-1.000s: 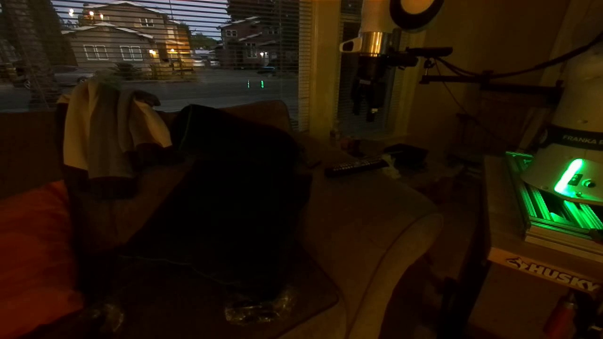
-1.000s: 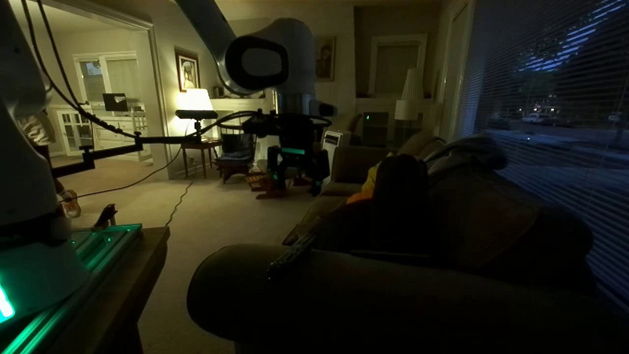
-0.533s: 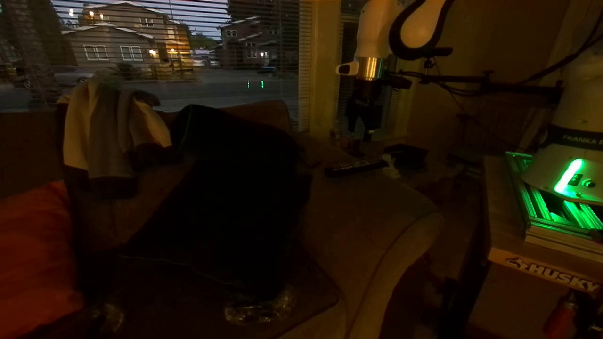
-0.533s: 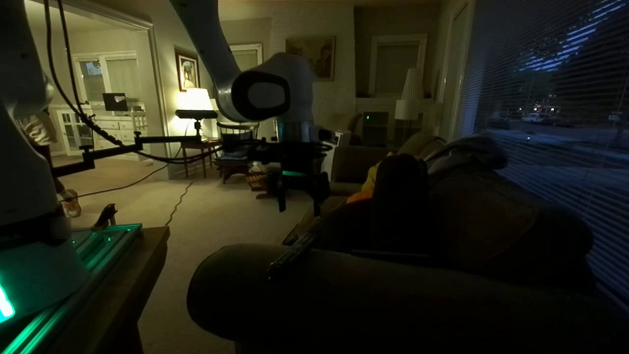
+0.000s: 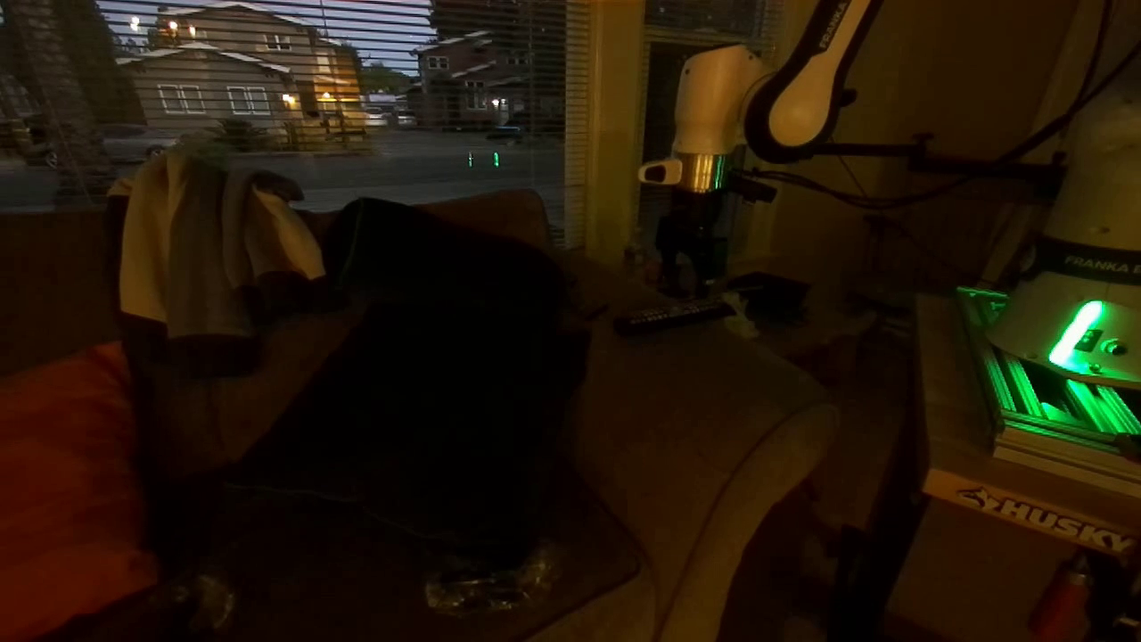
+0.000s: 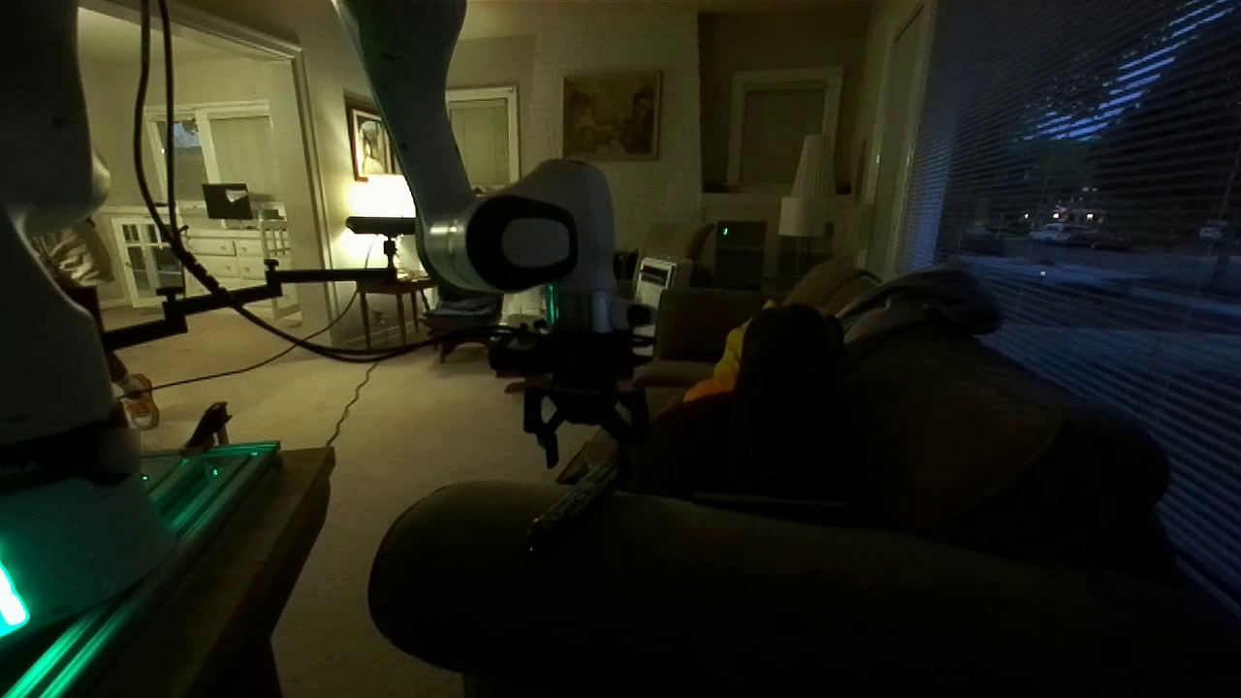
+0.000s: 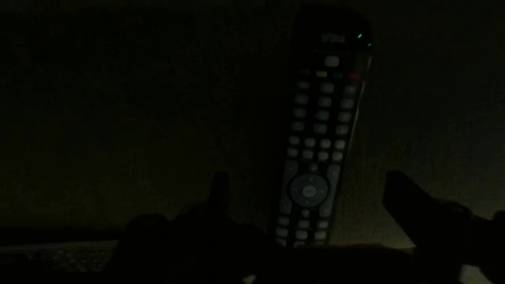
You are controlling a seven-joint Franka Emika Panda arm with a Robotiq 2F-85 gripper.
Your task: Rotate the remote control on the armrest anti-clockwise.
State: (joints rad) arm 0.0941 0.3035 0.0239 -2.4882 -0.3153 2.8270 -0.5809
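Observation:
The remote control is a dark slim bar with pale grey buttons. It lies on the brownish armrest, which shows in both exterior views (image 5: 713, 392) (image 6: 485, 548). The remote shows in both exterior views (image 5: 673, 317) (image 6: 574, 506) and large in the wrist view (image 7: 322, 115), tilted slightly, its lower end hidden behind the gripper's dark body. My gripper is open and empty, just above the remote in both exterior views (image 5: 686, 287) (image 6: 589, 451). In the wrist view the fingertips (image 7: 307, 175) stand apart on either side of the remote, not touching it.
A dark cushion (image 5: 428, 383) leans on the sofa beside the armrest. An orange pillow (image 5: 62, 481) lies further along. A small pale item (image 5: 740, 314) and a dark object (image 5: 774, 292) are beyond the remote. The robot's wooden bench (image 5: 1025, 499) stands next to the sofa.
The arm and gripper have moved down towards the remote over the last second. The gripper stays open. The remote has not moved.

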